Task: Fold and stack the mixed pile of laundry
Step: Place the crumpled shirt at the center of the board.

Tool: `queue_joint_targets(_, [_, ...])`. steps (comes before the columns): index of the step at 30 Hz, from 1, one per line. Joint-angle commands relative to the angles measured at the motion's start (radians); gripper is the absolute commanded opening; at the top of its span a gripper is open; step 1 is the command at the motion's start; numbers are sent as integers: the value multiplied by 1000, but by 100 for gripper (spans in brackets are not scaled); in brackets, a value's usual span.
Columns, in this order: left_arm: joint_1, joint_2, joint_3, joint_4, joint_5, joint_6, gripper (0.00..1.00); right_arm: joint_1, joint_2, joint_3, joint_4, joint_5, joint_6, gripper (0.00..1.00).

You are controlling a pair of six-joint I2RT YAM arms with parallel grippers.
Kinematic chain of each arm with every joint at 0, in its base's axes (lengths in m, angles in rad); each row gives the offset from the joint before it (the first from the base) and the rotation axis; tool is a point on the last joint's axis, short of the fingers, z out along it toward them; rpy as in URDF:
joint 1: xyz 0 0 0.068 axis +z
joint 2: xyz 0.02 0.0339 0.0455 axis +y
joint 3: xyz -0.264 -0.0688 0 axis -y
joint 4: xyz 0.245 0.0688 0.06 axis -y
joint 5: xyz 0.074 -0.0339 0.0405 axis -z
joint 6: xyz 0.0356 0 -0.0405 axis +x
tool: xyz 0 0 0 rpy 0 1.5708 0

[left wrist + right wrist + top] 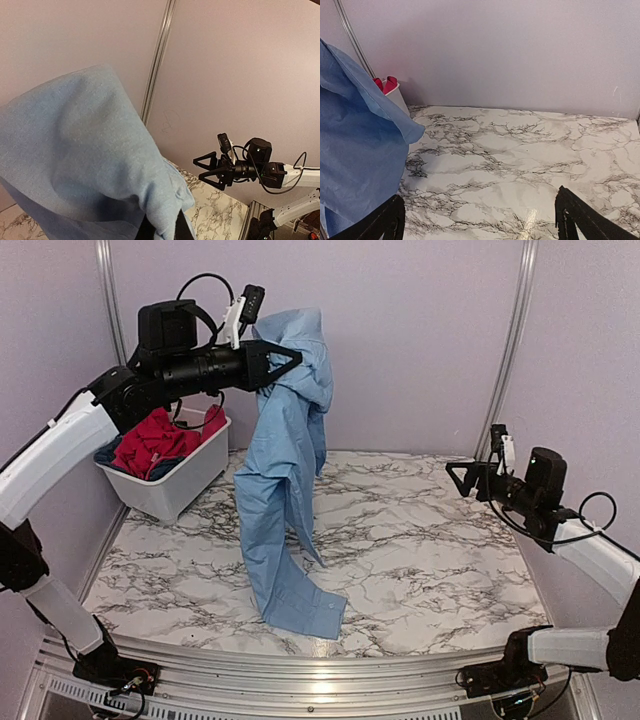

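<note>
Limp, creased light blue shirt [280,480], long drape from pinch of left hand [296,359]; right hand [458,480] spread wide.

Lab booth: lilac walls [400,340], aluminium frame [300,672].

The overhead view looks down and forward from above and behind the arm bases [110,670], far enough off to take in the whole marbled surface [420,570] and the back wall [400,340]. The left wrist view sits high and very close against the blue shirt [75,160], facing across to the right hand [197,169] and the side wall [240,75] beyond it. The right wrist view hangs low over the surface facing the back wall, sharing the shirt and the white basket [400,100] with the overhead view.
</note>
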Motion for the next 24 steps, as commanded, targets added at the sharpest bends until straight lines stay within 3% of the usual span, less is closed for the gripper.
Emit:
queue_joint_targets(1, [-160, 165, 94, -125, -16, 131, 0, -77, -17, 44, -14, -40, 28, 99])
queue_joint_targets(2, [-225, 220, 130, -152, -42, 156, 0, -88, -21, 46, -25, -38, 21, 98])
queue_joint_targets(3, [-264, 313, 201, -188, -63, 186, 9, -94, -22, 50, -40, -32, 12, 99])
queue_joint_targets(5, [-312, 466, 338, -314, -95, 198, 59, -97, -24, 58, -74, -11, -4, 99])
queue_joint_targets(6, [-318, 532, 402, -368, -96, 189, 75, -97, -26, 62, -87, 1, -8, 99])
queue_joint_targets(8, [-313, 560, 402, -399, -104, 167, 83, -96, -33, 62, -107, 8, -13, 98])
queue_joint_targets(10, [-297, 474, 250, -311, -128, 156, 97, -96, -42, 60, -125, 10, -24, 99])
queue_joint_targets(13, [-251, 288, -16, -153, -127, 131, 99, -97, -44, 56, -137, -1, -37, 98])
queue_joint_targets(18, [-109, 93, -326, -43, -119, 73, 99, -63, 8, 73, -156, -59, -62, 94])
queue_joint_targets(24, [10, 14, -569, -45, -160, 51, 98, 180, 138, 150, -305, 75, -181, 88])
